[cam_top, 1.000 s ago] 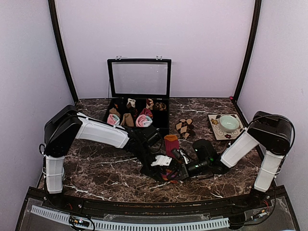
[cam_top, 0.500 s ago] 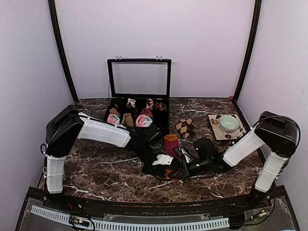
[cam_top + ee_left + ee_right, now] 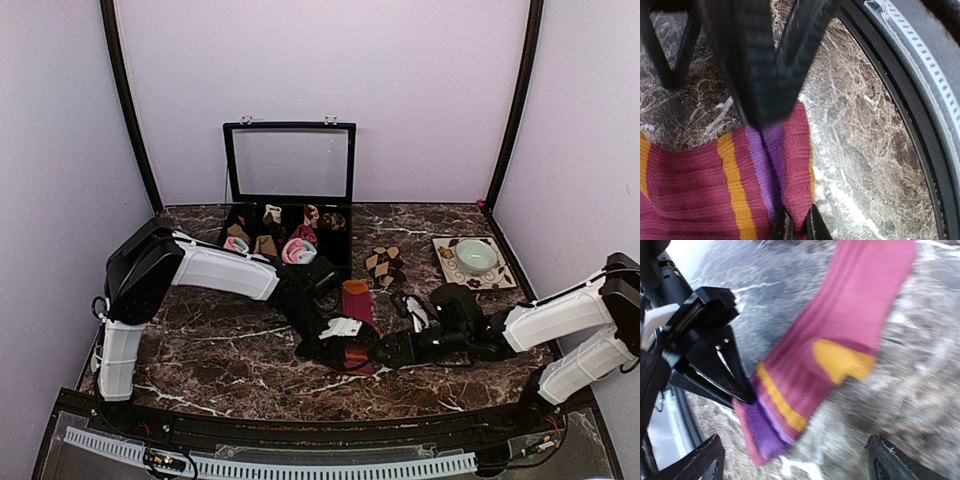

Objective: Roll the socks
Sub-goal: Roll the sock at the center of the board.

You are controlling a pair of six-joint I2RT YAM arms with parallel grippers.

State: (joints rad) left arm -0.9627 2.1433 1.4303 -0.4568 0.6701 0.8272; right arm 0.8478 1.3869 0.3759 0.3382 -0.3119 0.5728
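Inside left end effector's (image 3: 747,396) pinch lies magenta sock (image 3: 840,335) (striped cuff).

— Can you read any text, label, brand or number in these views?
— No, you have nothing legible in any of the three
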